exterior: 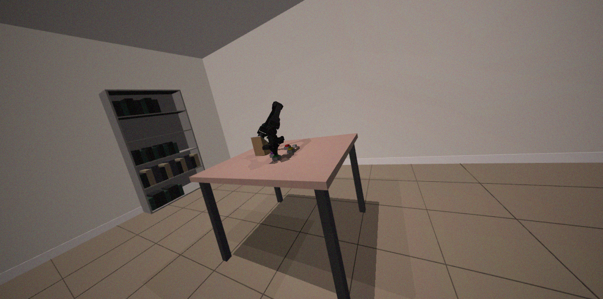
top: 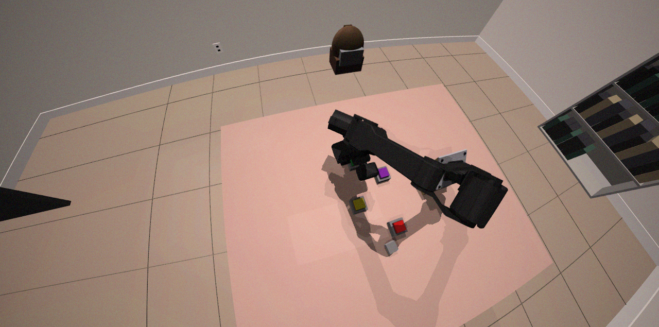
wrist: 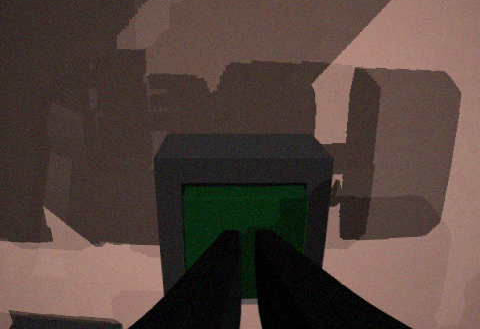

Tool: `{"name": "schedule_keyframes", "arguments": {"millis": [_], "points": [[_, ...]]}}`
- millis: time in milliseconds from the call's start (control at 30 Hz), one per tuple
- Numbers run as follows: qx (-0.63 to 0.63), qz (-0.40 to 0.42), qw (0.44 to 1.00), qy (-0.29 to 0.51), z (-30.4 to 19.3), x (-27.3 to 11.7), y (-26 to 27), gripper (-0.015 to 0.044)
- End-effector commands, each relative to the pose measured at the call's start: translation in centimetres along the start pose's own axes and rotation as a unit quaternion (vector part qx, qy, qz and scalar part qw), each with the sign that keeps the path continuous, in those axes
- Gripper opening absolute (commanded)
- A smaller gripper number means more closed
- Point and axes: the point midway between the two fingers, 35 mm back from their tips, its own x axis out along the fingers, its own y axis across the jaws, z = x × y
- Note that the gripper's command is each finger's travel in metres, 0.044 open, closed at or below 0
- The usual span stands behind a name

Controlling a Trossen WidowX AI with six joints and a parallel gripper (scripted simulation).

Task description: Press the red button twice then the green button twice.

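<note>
The green button [top: 353,163] [exterior: 275,156] [wrist: 215,214] has a dark grey square housing. My gripper [wrist: 246,245] [exterior: 275,153] is shut and empty, with a thin gap between its two black fingertips. In the wrist view the tips are over the middle of the green cap and look to be touching it. The cap looks sunk low in its housing; I cannot tell whether it has bottomed out. The red button [top: 399,226] [exterior: 287,145] stands well away from the gripper, its cap raised. In the top view the arm hides the fingertips and part of the green button.
The purple button [top: 383,172] is close beside the green one. The yellow button [top: 359,203] [exterior: 290,149] lies between green and red. A small grey block [top: 391,247] is just beyond the red button. A wooden box [exterior: 258,145] stands by the arm's base on the pink table [top: 267,163] [exterior: 253,173].
</note>
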Motion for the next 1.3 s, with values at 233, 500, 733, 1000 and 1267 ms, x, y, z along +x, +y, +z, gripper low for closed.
{"name": "schedule_keyframes", "arguments": {"millis": [233, 500, 733, 1000, 1267], "points": [[0.003, 0.001, 1.000, 0.001, -0.1, -2.2, 0.0, 0.0020], [0.006, -0.004, 1.000, 0.002, 1.1, -4.0, 2.0, 0.0099], [0.010, -0.021, 1.000, 0.001, 4.4, -6.9, 13.1, 0.0283], [0.009, -0.014, 1.000, -0.002, 2.9, -8.6, 26.4, 0.0400], [0.007, 0.010, 1.000, 0.003, -2.4, -9.7, 35.6, 0.0400]]}}
